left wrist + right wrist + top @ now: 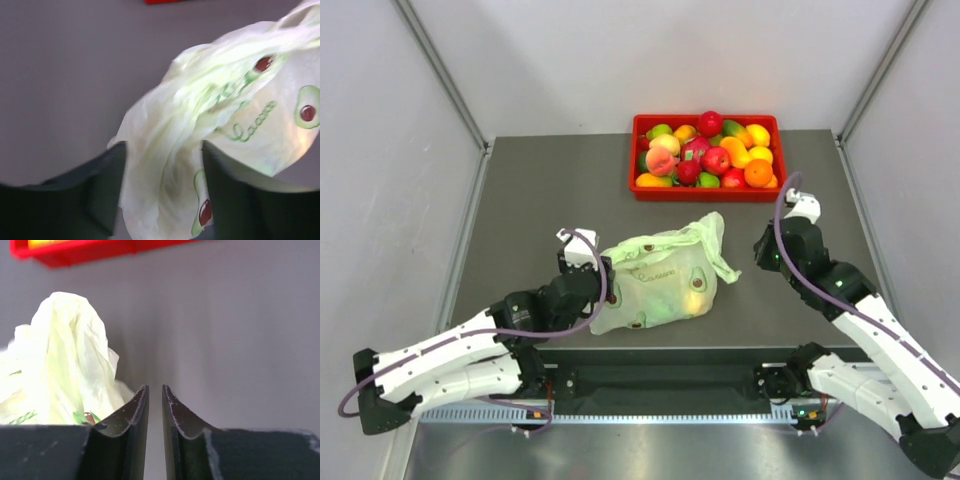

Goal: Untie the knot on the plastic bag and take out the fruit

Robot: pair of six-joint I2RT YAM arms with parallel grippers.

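The pale green plastic bag (pixel 660 280) lies on the dark table, printed with avocado pictures. Its bunched handles and knot (pixel 708 232) point toward the red tray, and a thin tail (pixel 728 268) trails to the right. Fruit shows dimly through the film as a yellowish piece (pixel 698 285). My left gripper (pixel 604 280) is at the bag's left end. In the left wrist view its jaws are apart with a loose fold of the bag (pixel 165 165) between them. My right gripper (pixel 761 254) is shut and empty, just right of the tail. The bag (pixel 60 360) is to its left.
A red tray (pixel 638 160) full of apples, oranges, a peach and other fruit stands at the back of the table, also seen in the right wrist view (pixel 90 250). Grey walls stand on both sides. The table's near edge runs just below the bag.
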